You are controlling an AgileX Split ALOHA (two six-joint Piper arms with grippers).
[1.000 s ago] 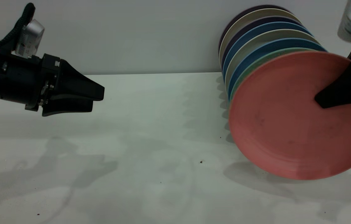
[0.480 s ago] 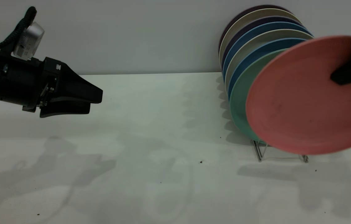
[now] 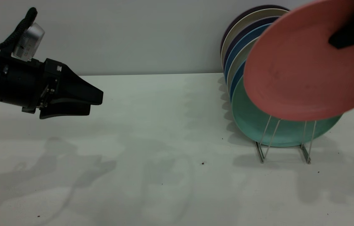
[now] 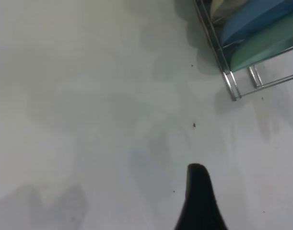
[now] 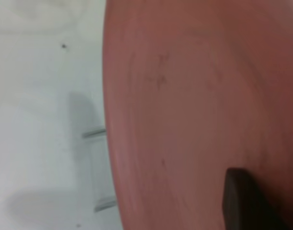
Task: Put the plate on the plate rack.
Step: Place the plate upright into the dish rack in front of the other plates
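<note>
Up high, the right hand [image 3: 352, 34], mostly cropped, pinches the pink plate [image 3: 299, 69], hiding stacked plates [image 3: 242, 31] above the plate rack [image 3: 285, 147]; the left hand [image 3: 90, 100] stays open.

Exterior camera, raised and tilted down, faces both arms across the table [image 3: 164, 188]. Left wrist camera looks down; right sits against the plate [image 5: 199, 105]. All show the plate rack [image 3: 285, 147].

We see a white table [image 3: 151, 131] running back to a plain grey wall [image 3: 139, 34]. At the right stands a row of plates on edge: a mint-green plate [image 3: 252, 125] at the front, blue plates [image 3: 234, 80] and cream plates [image 3: 227, 47] behind it, and at the very back a dark plate [image 3: 231, 25], perhaps purple. A few dark specks [image 3: 202, 163] dot the tabletop.
</note>
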